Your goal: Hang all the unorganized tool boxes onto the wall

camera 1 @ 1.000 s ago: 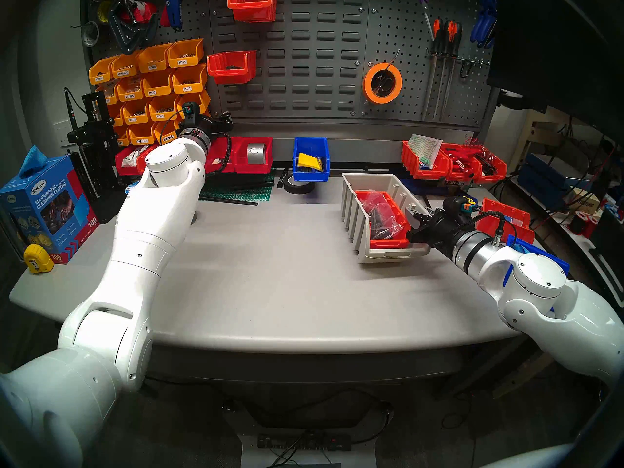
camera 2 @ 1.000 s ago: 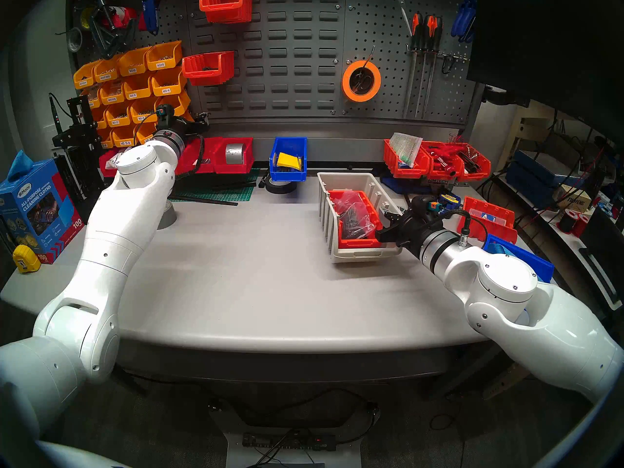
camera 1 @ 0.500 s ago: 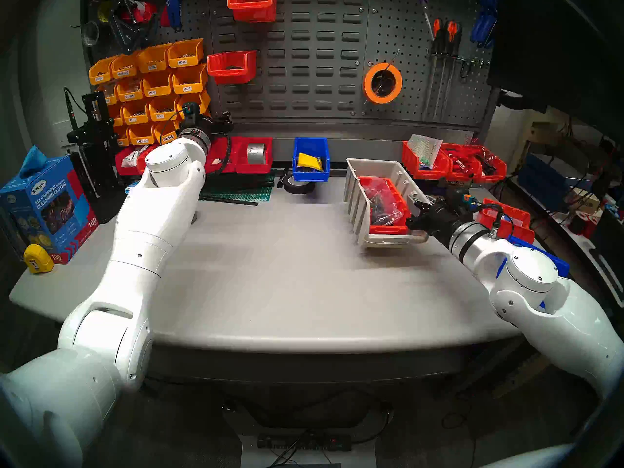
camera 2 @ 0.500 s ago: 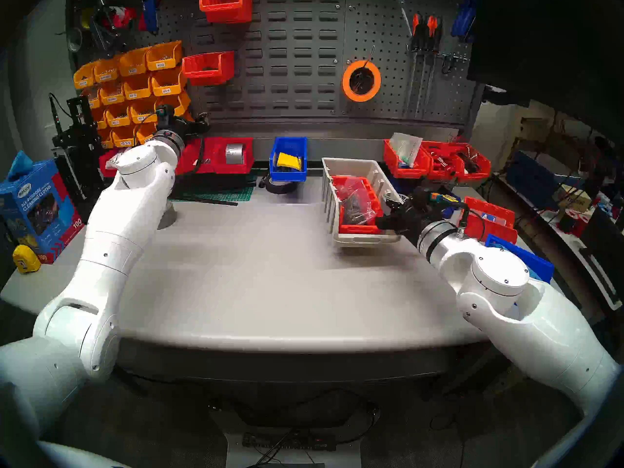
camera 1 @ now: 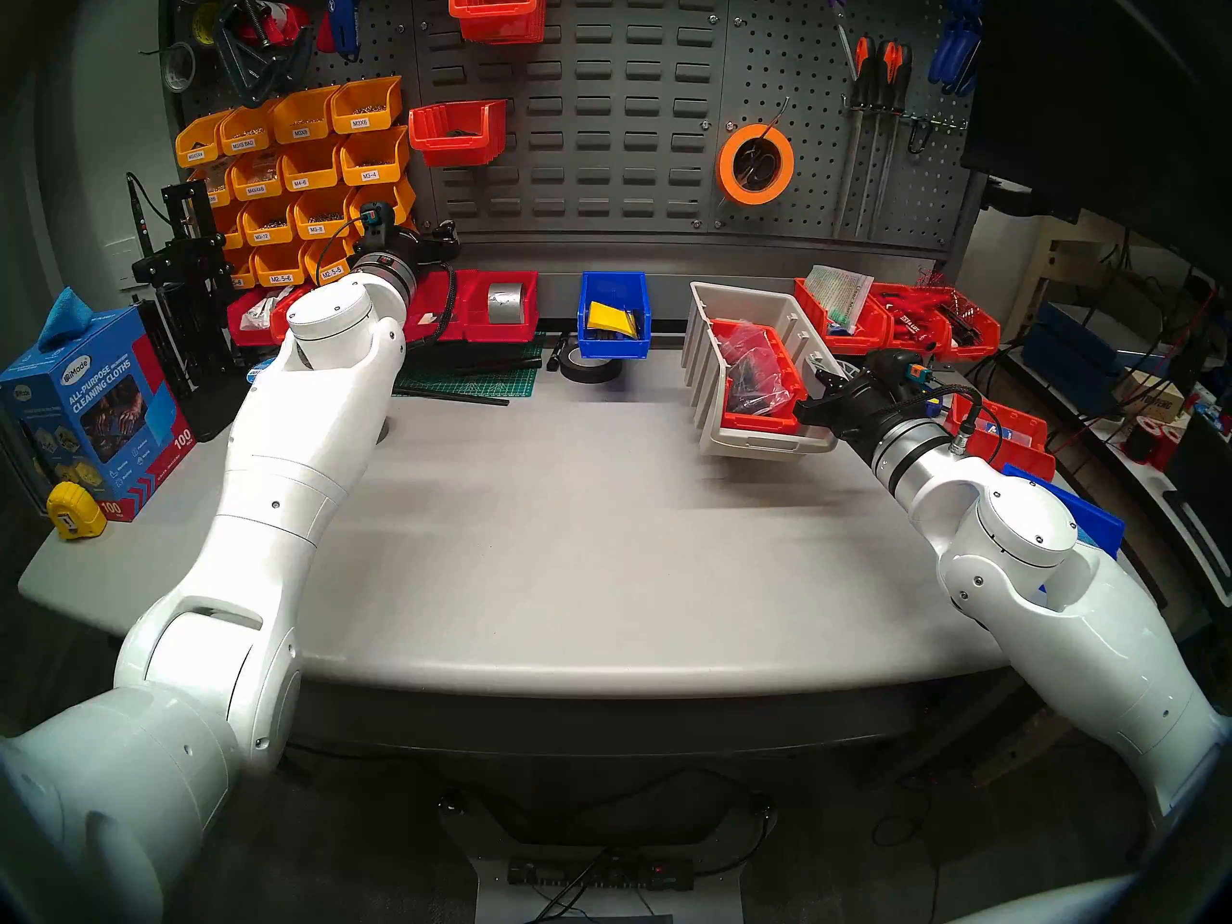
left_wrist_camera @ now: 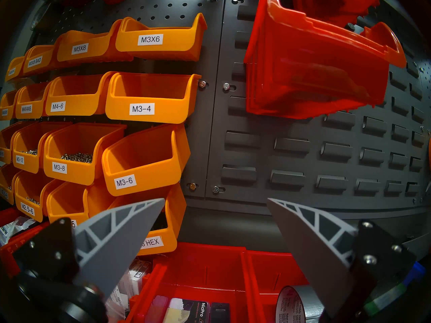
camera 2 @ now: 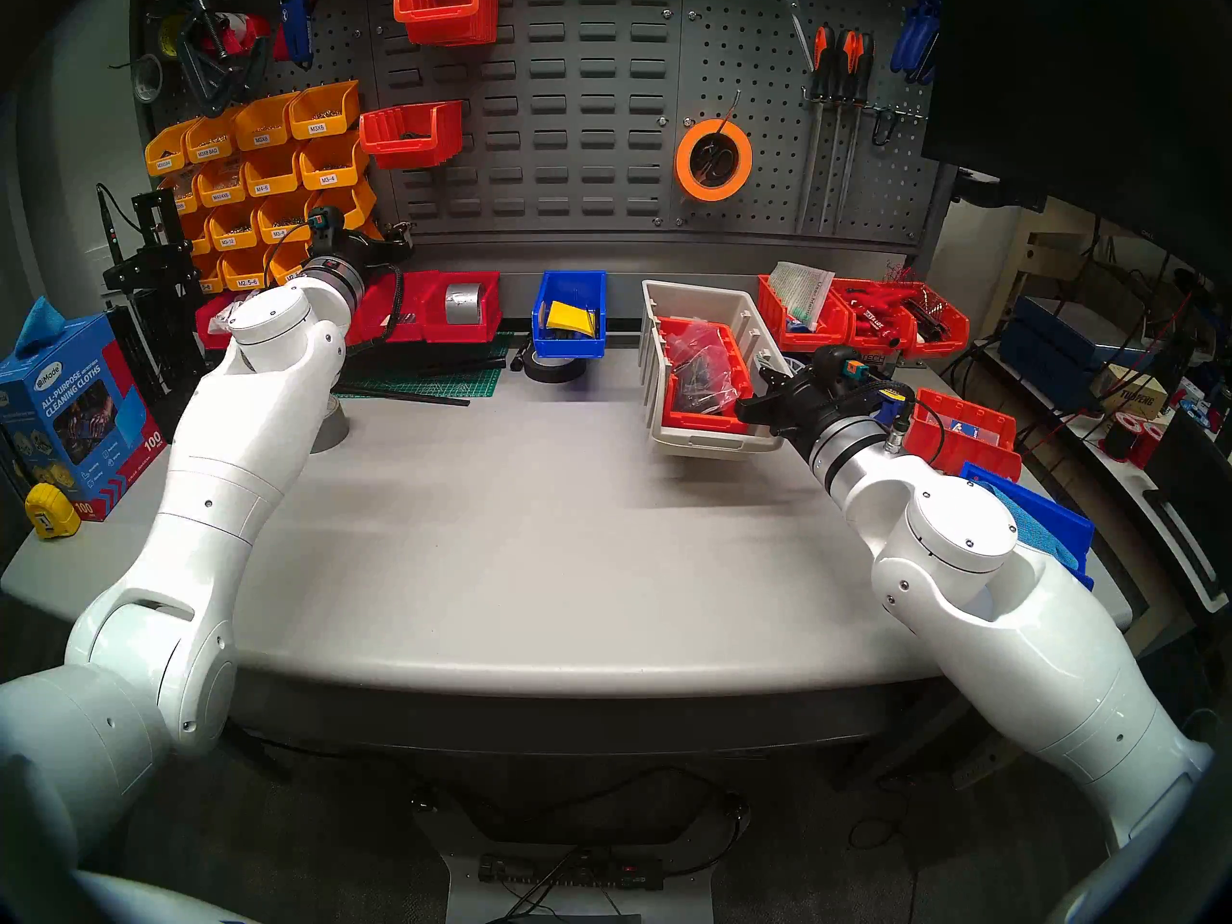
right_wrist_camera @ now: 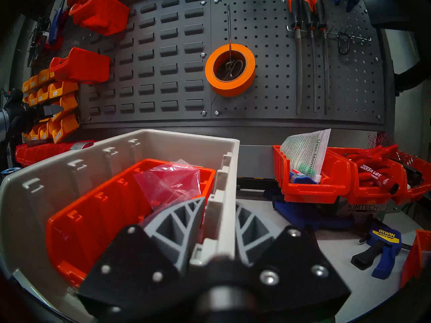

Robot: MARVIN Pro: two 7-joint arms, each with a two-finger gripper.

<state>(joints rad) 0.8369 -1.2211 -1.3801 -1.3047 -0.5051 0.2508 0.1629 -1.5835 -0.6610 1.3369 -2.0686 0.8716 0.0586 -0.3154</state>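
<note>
only right wrist view: jaws pinching beige bin wall

— Where do we look from with our two head views?

— From above the near edge of the grey table, facing the louvre wall at its far side. Both take in nearly the same spread, the right one shifted a little sideways, so the wall sits further left in it.

— And our left wrist view?

— Close to that wall, aimed at it and slightly upward, with the yellow-orange bins left of the louvres.

— Our right wrist view?

— Further back, level, also facing the wall. It shares the louvres and the hung red bin with the left wrist view.
</note>
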